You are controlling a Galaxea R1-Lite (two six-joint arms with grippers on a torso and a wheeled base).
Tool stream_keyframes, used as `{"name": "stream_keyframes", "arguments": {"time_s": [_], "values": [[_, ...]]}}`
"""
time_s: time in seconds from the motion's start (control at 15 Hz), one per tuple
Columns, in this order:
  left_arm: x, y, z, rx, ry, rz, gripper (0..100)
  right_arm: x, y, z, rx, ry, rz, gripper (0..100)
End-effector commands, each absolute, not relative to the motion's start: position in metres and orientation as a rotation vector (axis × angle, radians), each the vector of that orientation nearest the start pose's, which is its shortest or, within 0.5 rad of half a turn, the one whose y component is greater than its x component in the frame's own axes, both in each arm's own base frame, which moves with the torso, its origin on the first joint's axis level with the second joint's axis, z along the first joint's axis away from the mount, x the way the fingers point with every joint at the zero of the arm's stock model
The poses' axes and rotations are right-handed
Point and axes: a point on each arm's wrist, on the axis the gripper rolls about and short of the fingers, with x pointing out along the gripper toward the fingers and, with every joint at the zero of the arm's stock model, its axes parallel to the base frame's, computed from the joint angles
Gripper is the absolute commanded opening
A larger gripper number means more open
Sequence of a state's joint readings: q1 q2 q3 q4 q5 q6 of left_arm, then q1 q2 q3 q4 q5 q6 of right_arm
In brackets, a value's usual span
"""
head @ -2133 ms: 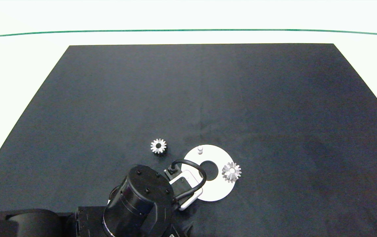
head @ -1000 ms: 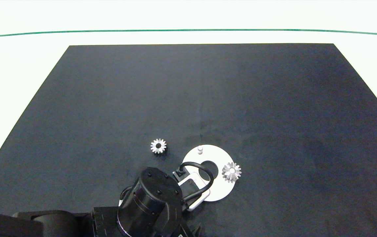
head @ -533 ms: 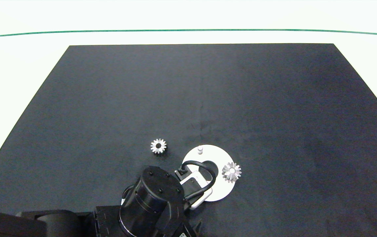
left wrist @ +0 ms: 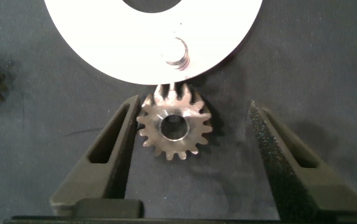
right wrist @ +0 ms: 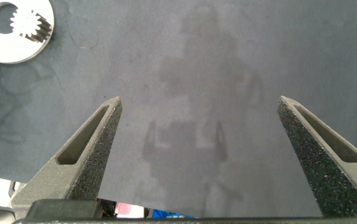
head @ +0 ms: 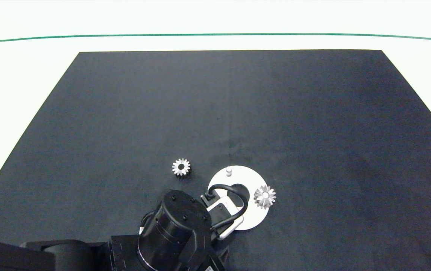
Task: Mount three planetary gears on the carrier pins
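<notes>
Looking down my left wrist camera, I see the left claw (left wrist: 187,155) spread apart around a silvery planetary gear (left wrist: 174,126) lying flat on the black counter (head: 238,105) — its teeth just overlap the white disc (left wrist: 103,37), beside a bare carrier pin (left wrist: 179,52). Another gear (head: 264,196) sits on a pin; a third gear (head: 181,166) lies loose nearby. My right claw (right wrist: 200,155) hangs open over bare counter.
</notes>
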State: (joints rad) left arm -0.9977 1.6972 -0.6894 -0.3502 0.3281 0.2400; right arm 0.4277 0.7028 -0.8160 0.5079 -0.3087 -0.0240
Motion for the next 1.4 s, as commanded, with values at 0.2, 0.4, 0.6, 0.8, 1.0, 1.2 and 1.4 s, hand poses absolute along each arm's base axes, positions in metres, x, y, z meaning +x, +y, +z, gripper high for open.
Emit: {"name": "stream_keyframes", "arguments": {"time_s": [0.2, 0.4, 0.6, 0.8, 1.0, 1.2, 1.4], "values": [[0.1551, -0.2281, 0.1288, 0.647, 0.444, -0.715, 59, 0.0298, 0.0060, 0.2494, -0.168, 0.369, 0.120, 100], [0.1554, -0.2270, 0.1285, 0.647, 0.446, -0.712, 53, 0.0298, 0.0060, 0.2494, -0.168, 0.369, 0.121, 100], [0.1548, -0.2268, 0.1269, 0.646, 0.453, -0.727, 47, 0.0294, 0.0059, 0.2494, -0.167, 0.368, 0.121, 100], [0.1553, -0.2269, 0.1266, 0.642, 0.455, -0.731, 41, 0.0294, 0.0059, 0.2494, -0.167, 0.368, 0.121, 100], [0.1548, -0.2254, 0.1252, 0.645, 0.460, -0.730, 35, 0.0294, 0.0059, 0.2494, -0.167, 0.368, 0.121, 100], [0.1558, -0.2253, 0.1258, 0.639, 0.452, -0.727, 29, 0.0294, 0.0059, 0.2494, -0.167, 0.368, 0.121, 100], [0.1556, -0.2251, 0.1254, 0.640, 0.453, -0.728, 23, 0.0294, 0.0059, 0.2494, -0.167, 0.368, 0.121, 100]]}}
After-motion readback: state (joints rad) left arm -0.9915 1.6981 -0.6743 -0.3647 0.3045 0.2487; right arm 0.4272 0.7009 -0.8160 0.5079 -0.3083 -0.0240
